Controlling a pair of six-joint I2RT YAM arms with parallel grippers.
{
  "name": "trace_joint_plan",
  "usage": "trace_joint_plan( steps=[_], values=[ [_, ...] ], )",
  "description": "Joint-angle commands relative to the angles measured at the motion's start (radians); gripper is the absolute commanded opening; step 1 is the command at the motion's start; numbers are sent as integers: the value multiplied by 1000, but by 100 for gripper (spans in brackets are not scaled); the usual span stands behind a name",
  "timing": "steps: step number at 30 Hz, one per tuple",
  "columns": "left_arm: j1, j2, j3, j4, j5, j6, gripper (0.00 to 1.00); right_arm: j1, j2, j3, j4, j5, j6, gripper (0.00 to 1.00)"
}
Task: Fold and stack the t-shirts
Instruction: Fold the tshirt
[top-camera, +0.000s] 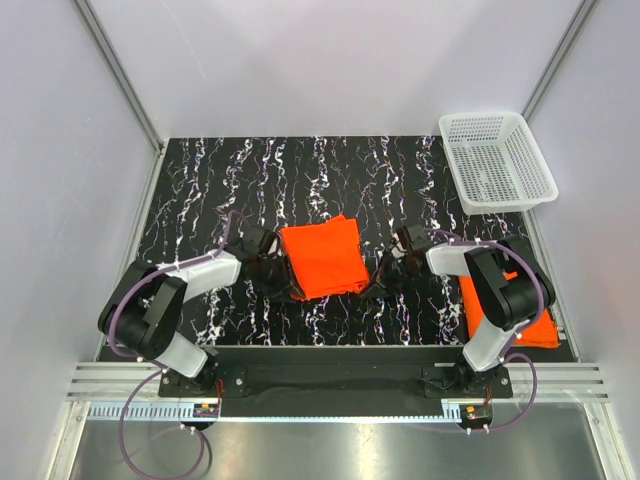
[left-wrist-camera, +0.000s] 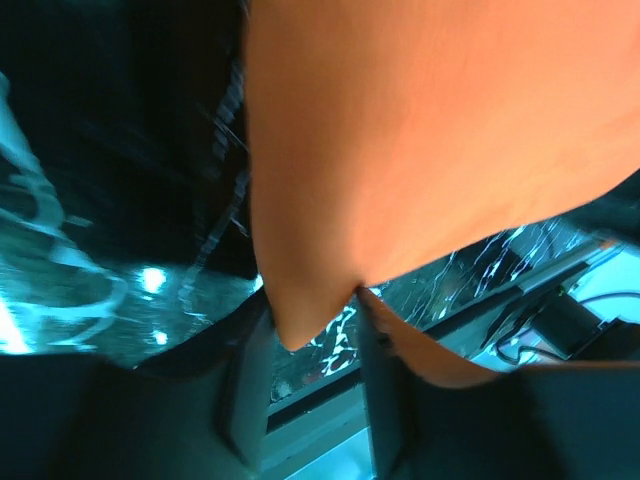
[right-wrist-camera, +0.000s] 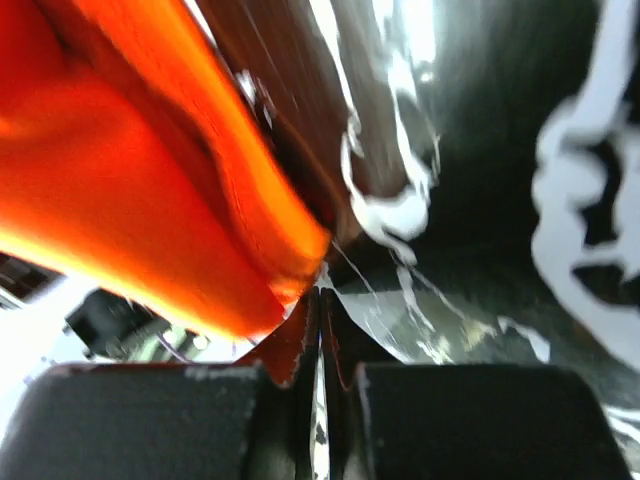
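Between left gripper (top-camera: 275, 272) and right gripper (top-camera: 378, 276) lies a folded t-shirt (top-camera: 322, 258); left jaws stand apart around its corner; right jaws press together at its edge, hold unclear; second t-shirt (top-camera: 538, 328) lies to the right of right gripper; stacking seemingly remains.

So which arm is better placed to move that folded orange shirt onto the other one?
Probably the right: the other t-shirt lies by its base, and the right gripper is shut at a corner of the folded t-shirt. The left gripper stands on the opposite side.

Left gripper (left-wrist-camera: 310, 335) stands parted; right gripper (right-wrist-camera: 320, 305) pressed closed.
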Motion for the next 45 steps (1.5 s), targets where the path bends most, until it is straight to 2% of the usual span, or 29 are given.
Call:
trace_joint_plan(
  steps=[1, 4, 7, 9, 12, 13, 15, 16, 17, 22, 25, 26, 29, 31, 33, 36, 40, 43, 44, 45],
  values=[
    [-75, -7, -26, 90, -21, -99, 37, -9, 25, 96, 58, 84, 69, 6],
    [-137, -9, -38, 148, -37, -174, 33, -47, 62, 168, -6, 153, 44, 7],
    [-256, 9, -2, 184, -32, -212, 33, -122, 134, 297, -92, 173, -34, 9],
    [-293, 34, 57, 187, -3, -202, 34, -168, 180, 407, -137, 206, -120, 11],
    [-330, 19, 135, 181, 55, -130, 40, -214, 246, 573, -265, 236, -248, 18],
    [-323, 0, 156, 127, 49, -102, 46, -222, 258, 604, -316, 239, -268, 25],
    [-292, -49, 236, 51, 9, 13, 54, -239, 275, 670, -353, 215, -299, 32],
    [-236, -60, 262, -8, 2, 48, 58, -242, 275, 678, -359, 194, -298, 36],
    [-196, -69, 285, -26, 14, 83, 64, -242, 263, 675, -356, 143, -286, 45],
    [62, 32, 491, -66, 95, 291, 68, -241, 185, 554, -216, 22, -217, 59],
    [95, 182, 670, -114, 49, 426, 65, -241, 149, 511, -171, -21, -212, 66],
    [96, 262, 712, -115, 39, 453, 63, -239, 149, 509, -171, -33, -216, 66],
    [98, 426, 904, -122, 10, 568, 50, -241, 146, 498, -161, -73, -212, 63],
    [99, 501, 971, -128, 12, 610, 44, -242, 139, 478, -129, -95, -195, 60],
    [101, 587, 1052, -135, 8, 665, 45, -241, 138, 455, -99, -121, -152, 56],
    [106, 660, 1127, -134, -1, 707, 52, -237, 140, 412, -43, -141, -89, 48],
    [124, 706, 1183, -140, -46, 691, 57, -221, 131, 351, -3, -147, -46, 50],
    [147, 700, 1191, -161, -104, 604, 54, -213, 125, 304, -3, -118, -19, 49],
    [155, 669, 1162, -162, -107, 536, 52, -208, 126, 296, -3, -95, -8, 41],
    [159, 645, 1137, -155, -118, 509, 52, -204, 126, 291, -5, -86, -6, 39]
  ],
)
